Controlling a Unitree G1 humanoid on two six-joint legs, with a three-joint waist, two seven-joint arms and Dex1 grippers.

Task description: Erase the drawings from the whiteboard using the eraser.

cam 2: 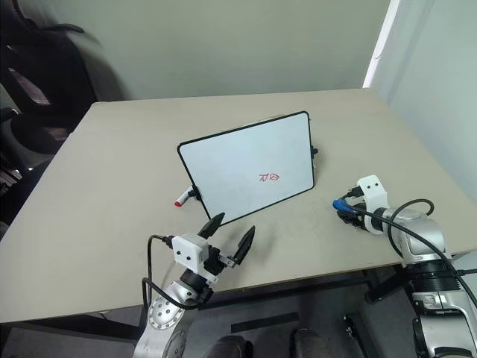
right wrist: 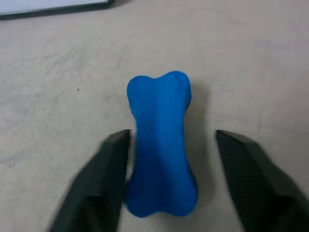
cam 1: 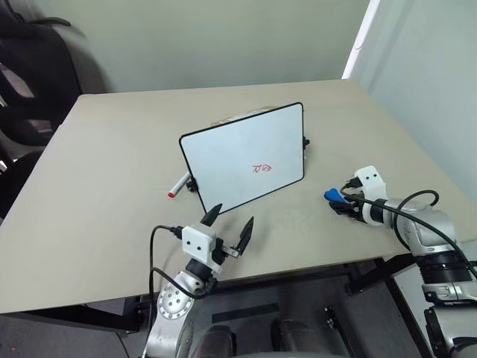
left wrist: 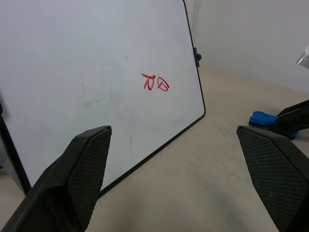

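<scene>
Right hand (right wrist: 169, 145) astride blue eraser (right wrist: 160, 145), fingers (right wrist: 104, 183) apart, tabletop (cam 1: 112, 171)

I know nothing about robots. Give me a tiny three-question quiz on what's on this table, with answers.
1. True or false: the red scribble is already wiped off the whiteboard.
2. Which gripper has the blue eraser between its fingers: A left, B right?
3. What lies on the table behind the board's left edge?

Key:
1. False; the scribble is still there.
2. B; the right gripper straddles it, with a gap on one side, while the left gripper hangs open in front of the board.
3. A marker with a red cap.
</scene>
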